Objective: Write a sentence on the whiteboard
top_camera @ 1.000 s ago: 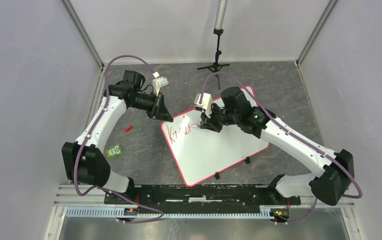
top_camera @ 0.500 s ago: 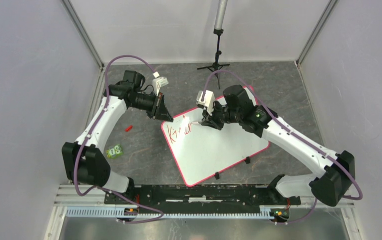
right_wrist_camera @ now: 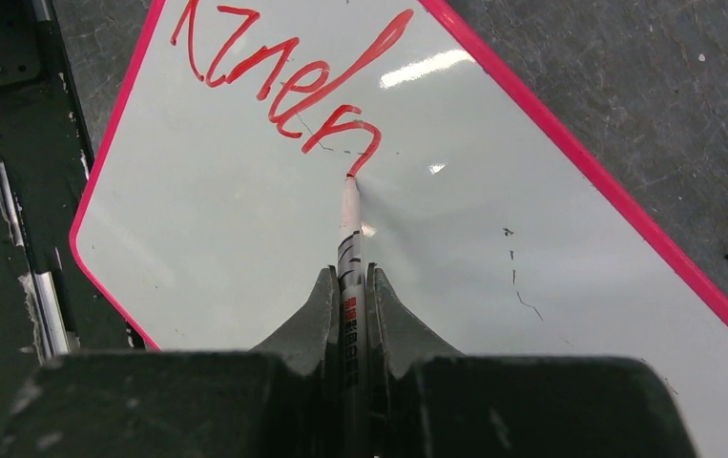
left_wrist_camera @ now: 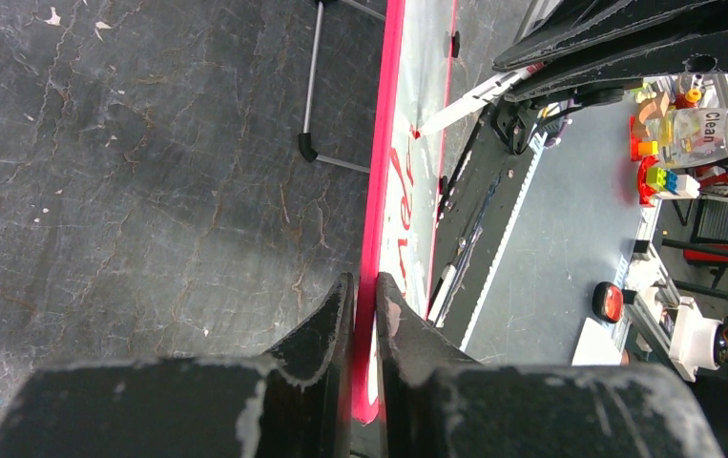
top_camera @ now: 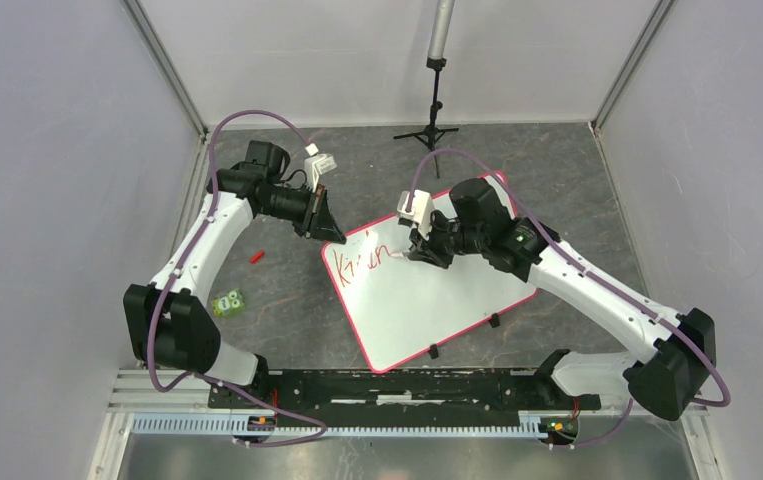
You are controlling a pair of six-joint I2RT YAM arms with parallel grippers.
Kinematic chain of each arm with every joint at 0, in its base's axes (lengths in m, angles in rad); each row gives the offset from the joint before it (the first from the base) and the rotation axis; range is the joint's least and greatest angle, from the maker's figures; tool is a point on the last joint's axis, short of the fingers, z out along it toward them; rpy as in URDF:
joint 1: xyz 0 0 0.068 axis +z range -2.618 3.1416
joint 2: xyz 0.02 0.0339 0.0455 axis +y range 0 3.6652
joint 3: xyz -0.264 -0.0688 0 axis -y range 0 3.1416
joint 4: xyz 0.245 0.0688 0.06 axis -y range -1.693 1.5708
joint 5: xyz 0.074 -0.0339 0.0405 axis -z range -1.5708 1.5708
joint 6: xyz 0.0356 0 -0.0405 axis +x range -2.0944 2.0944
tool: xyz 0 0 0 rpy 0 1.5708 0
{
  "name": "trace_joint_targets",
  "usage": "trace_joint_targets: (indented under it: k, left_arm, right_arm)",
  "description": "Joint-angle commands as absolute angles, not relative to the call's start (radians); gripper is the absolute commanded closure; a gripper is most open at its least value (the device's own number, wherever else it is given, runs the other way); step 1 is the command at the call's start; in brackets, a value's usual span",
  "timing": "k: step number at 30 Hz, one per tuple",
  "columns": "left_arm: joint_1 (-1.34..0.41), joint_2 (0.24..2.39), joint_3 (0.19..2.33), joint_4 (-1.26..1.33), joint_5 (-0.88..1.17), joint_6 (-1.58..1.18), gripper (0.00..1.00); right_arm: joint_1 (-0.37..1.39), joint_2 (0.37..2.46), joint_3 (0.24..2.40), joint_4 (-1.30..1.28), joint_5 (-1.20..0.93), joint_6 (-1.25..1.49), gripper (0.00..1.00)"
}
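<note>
Top external view: the whiteboard [top_camera: 437, 310] stands tilted on the dark table [top_camera: 577, 180] just right of centre, turned askew. Its long axis runs from about 8 o'clock to 2 o'clock, and two small black clips [top_camera: 494, 321] sit on the long edge facing 5 o'clock. The sentence [top_camera: 357, 265] is so far only a few red letters at the board's 9 o'clock corner, running along the long axis.

The left gripper [top_camera: 327, 232] reaches in from 10 o'clock. In the left wrist view its fingers [left_wrist_camera: 336, 315] are pinched narrow on the board's pink rim, which passes between them from 6 to 12 o'clock.

The right gripper [top_camera: 419, 252] comes in from 3 o'clock, over the right short edge. In the right wrist view it is clamped tight around a thin white marker [right_wrist_camera: 349, 229]. The marker's long axis stands straight from 6 to 12 o'clock, tip pointing to 12 and touching the board at the foot of the last red stroke.

At 9 o'clock from the board, well apart, a small red piece [top_camera: 255, 256] and a green block [top_camera: 227, 302] lie on the table
</note>
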State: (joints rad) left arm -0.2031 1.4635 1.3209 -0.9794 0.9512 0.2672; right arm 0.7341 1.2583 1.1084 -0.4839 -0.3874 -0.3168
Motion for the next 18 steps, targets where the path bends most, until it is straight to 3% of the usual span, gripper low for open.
trace_joint_targets:
  k: [1, 18]
  left_arm:
    - [-0.206, 1.459, 1.327, -0.97, 0.967, 0.267, 0.98]
    - [-0.206, 1.46, 1.324, -0.971, 0.973, 0.273, 0.98]
  right_arm:
    - [0.737, 1.244, 1.126, -0.512, -0.382, -0.343, 1.0]
    - [0.73, 1.282, 1.196, -0.501, -0.355, -0.357, 1.0]
